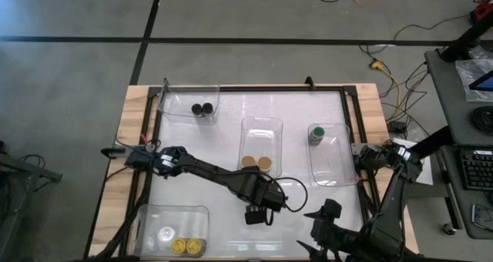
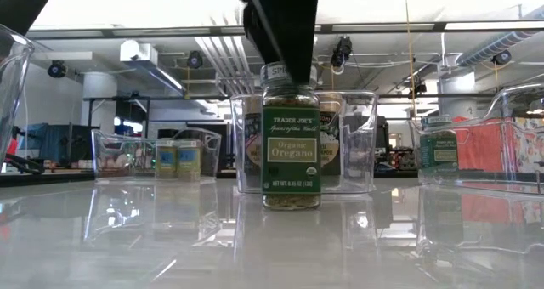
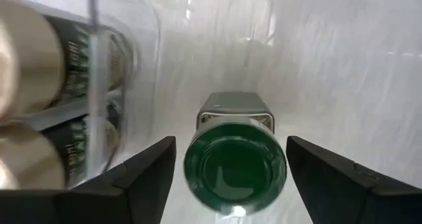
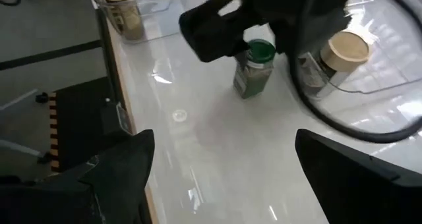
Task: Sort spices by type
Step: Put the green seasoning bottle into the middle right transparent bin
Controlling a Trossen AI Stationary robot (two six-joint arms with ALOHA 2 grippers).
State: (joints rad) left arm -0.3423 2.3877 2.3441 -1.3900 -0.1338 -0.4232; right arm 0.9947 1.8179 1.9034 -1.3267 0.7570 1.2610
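Our left gripper [image 3: 231,168] hangs open over the green-lidded jar [image 3: 235,166] (upright, mid-table). Next we move it away and take the jar with the right one, then carry it right to its twin [image 1: 316,133].

Between my black left gripper [image 3: 231,168] fingers stands a small square glass oregano jar [image 2: 291,136] with green lid and green label. Beside that jar, two tan-lidded jars [image 1: 256,162] sit in a clear plastic bin [image 1: 261,126].
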